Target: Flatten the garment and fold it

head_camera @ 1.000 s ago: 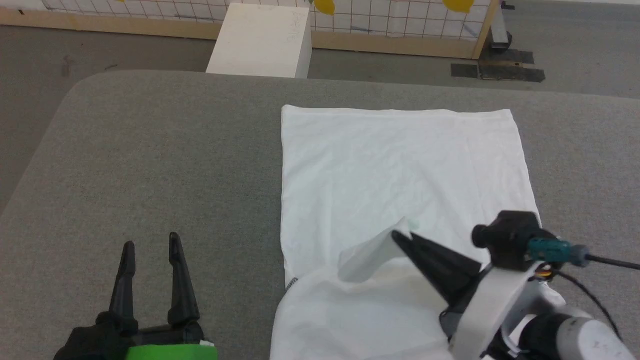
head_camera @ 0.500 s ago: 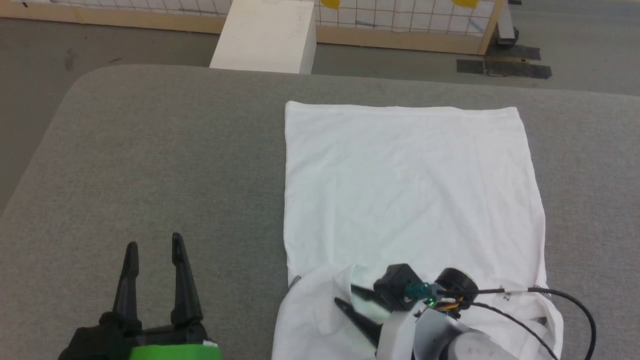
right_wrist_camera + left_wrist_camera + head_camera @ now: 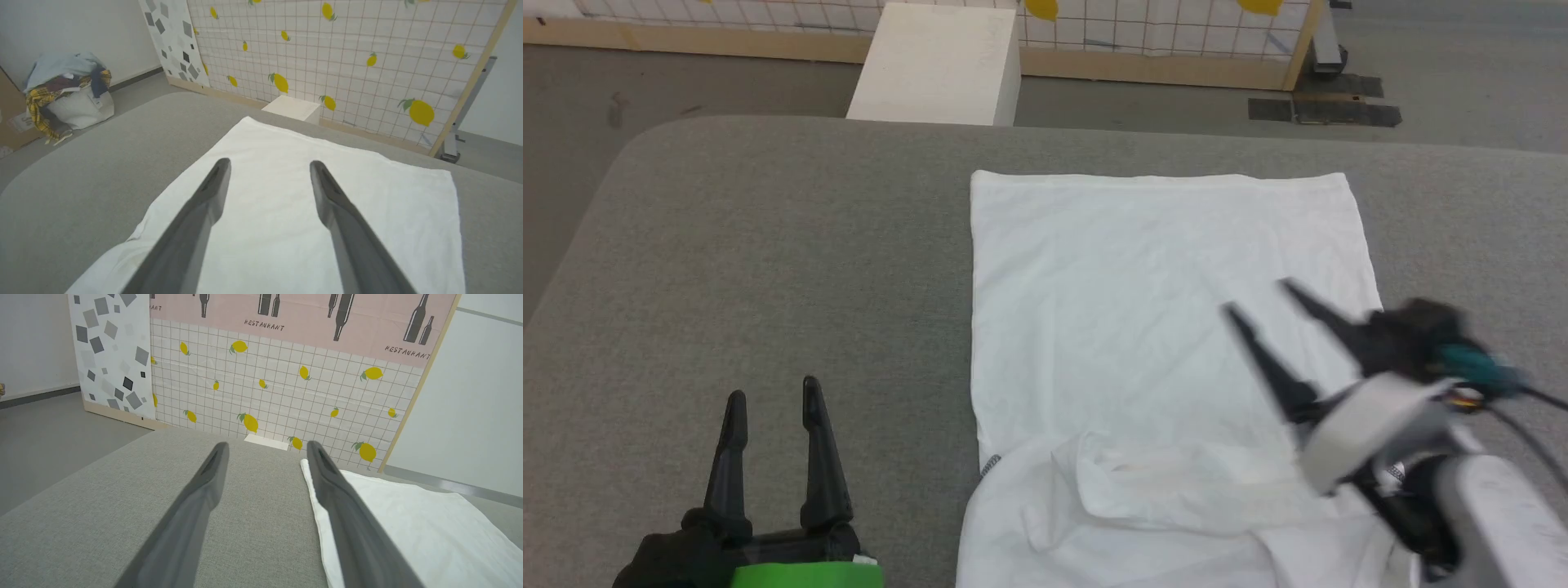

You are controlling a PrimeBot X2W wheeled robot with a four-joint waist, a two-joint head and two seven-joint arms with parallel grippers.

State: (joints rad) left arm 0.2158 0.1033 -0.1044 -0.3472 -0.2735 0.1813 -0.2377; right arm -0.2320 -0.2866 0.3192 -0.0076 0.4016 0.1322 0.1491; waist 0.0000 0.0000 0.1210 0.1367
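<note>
My right gripper hangs over the right half of the garment with its jaws spread wide and nothing between them. From the wrist I look down my two fingers at plain white cloth. My left gripper is just as wide open and empty, over the bare grey counter to the left of the garment's edge.

The garment lies on the counter's right half. Its far part is a flat, nearly square sheet, and at its near end a flap is laid over on top with a few soft ridges. As I judge it, that fold is down and the next one has not yet begun. To do it well I would press the ridges out first. Then I would pinch the two near corners low with both grippers, taking every layer, and carry them level towards the far hem so the edges meet square.

The near hem runs off the bottom of the head view, and my right forearm covers the near right corner. A short bit of the grey trim peeps out at the left. My right gripper is blurred there, so I cannot tell how high it sits above the cloth.
</note>
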